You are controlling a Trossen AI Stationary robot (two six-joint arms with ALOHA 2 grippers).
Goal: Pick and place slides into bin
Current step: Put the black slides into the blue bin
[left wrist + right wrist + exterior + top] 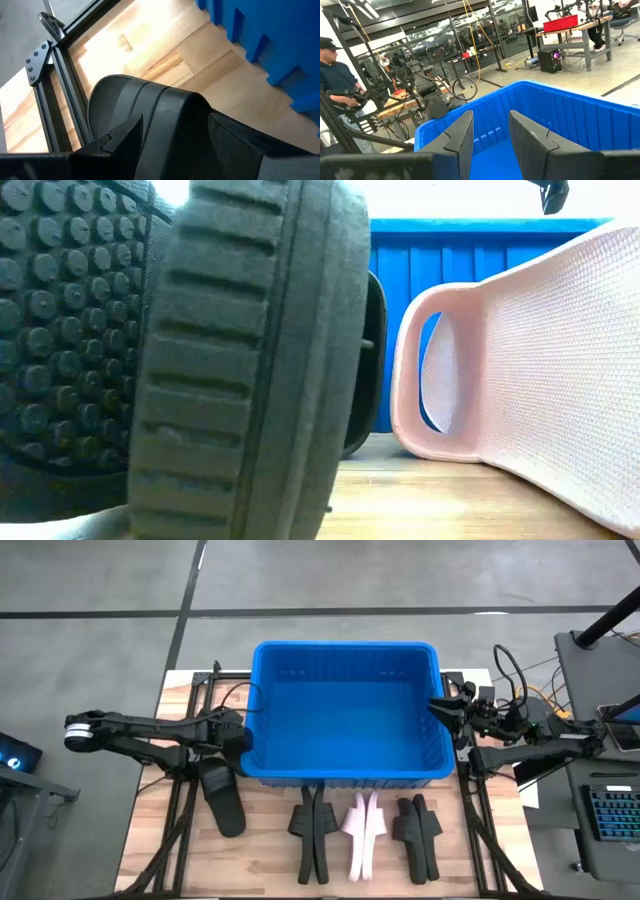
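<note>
The blue bin (345, 710) stands at the table's far middle. My left gripper (230, 752) is at the bin's near left corner, part open around a black slide (222, 800) that stretches from it toward the near edge. My right gripper (445, 708) hovers open and empty over the bin's right rim (530, 95). A black pair of slides (312, 830), a pale pink pair (362, 828) and another black pair (418, 835) stand on edge in a row before the bin. The low view shows a black sole (250, 360) and a pink slide (540, 380) close up. My left gripper has the black slide's end nearest the bin (160, 112) between its two fingers (112, 142), not yet shut on it. The fingers slant down from the table's left far side. The slide reaches away from the fingers over the wood; whether its free end rests on the table I cannot tell.
Black frame rails (180, 810) run along the table's left and right sides. A keyboard (610, 815) and cables (520, 690) lie right of the table. A person (340, 75) stands in the room beyond. Bare wood (150, 840) shows at the near left.
</note>
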